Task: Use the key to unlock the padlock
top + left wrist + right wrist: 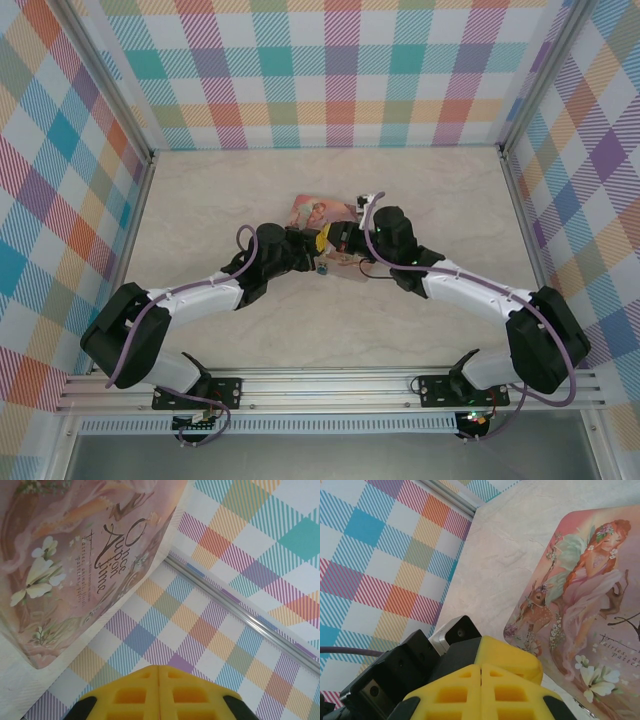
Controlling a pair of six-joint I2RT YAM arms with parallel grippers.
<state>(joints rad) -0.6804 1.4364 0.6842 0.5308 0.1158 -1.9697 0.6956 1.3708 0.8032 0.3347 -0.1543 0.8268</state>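
Yellow jaws of the left gripper are pressed flat together, and I see nothing caught in the seam. The right gripper is pressed together the same way, its seam just as bare. I cannot make out the key anywhere, so I cannot tell whether either gripper has it.

From above, the two grippers meet nose to nose over the middle of the pink tin. A small bluish speck just on the near side of their tips looks to me like the padlock. It is too small for me to be sure.

My worries from here:
- If the key is pinched at all, it is by a sliver I cannot see. Any twist against the lock could roll it out of the jaws.
- If the jaws met on nothing, I would be driving bare tips at the padlock and only pushing it about.
- The two wrists are crowded together. A small sideways correction by one could knock the other, or shove the tin lying beneath both.
- A tiny, loose padlock would turn with the key unless something braces it.

The tin lies lid up, picture side toward both wrist cameras. The lid appears down, so I cannot see what it holds.
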